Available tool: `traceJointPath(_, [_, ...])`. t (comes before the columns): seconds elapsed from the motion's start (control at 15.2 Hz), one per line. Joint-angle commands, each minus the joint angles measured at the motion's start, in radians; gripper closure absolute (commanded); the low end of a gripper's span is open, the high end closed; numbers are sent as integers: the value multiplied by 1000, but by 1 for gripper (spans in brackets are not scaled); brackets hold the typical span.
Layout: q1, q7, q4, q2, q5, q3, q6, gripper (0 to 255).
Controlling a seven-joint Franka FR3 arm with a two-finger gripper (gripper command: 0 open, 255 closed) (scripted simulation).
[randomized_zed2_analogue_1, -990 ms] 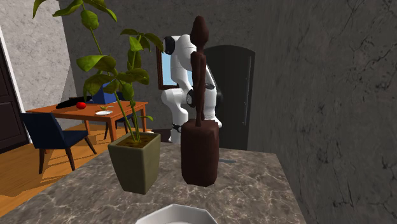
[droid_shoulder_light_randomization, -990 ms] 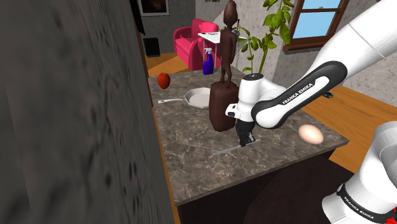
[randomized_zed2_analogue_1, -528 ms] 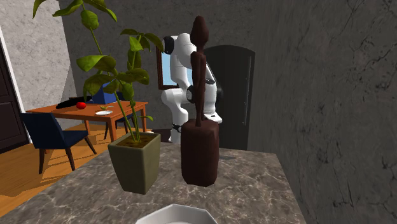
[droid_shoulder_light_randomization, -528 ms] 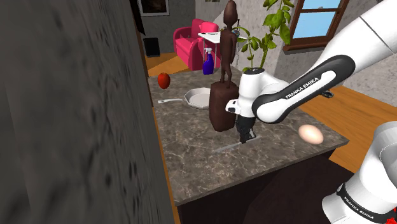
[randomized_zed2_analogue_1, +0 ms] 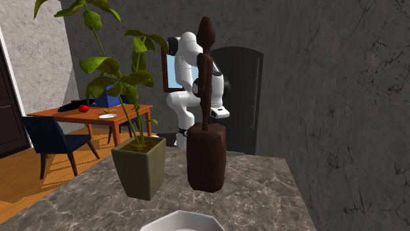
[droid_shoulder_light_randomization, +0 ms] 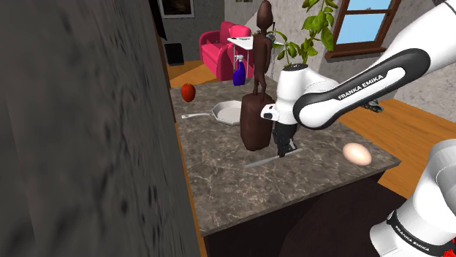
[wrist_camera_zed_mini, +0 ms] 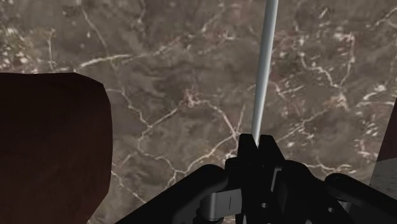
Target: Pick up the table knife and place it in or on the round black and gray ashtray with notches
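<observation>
Marbled stone tops the table (droid_shoulder_light_randomization: 219, 175). Low over it, beside the brown statue (droid_shoulder_light_randomization: 253, 124), the end effector (wrist_camera_zed_mini: 257, 145) clamps one end of the table knife (wrist_camera_zed_mini: 264, 63), probably leaving the blade free for setting down.

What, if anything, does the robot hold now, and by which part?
The knife, clasped by the shut jaws at one end; its long grey rest sticks out beyond them. Whether that end is the handle cannot be told.
</observation>
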Motion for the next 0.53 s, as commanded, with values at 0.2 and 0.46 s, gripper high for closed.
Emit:
traceJointPath(0.2, [0,-1,30,-45,0,2,-76,255])
traceJointPath(0.46, [1,-2,57,-78,1,4,-136,255])
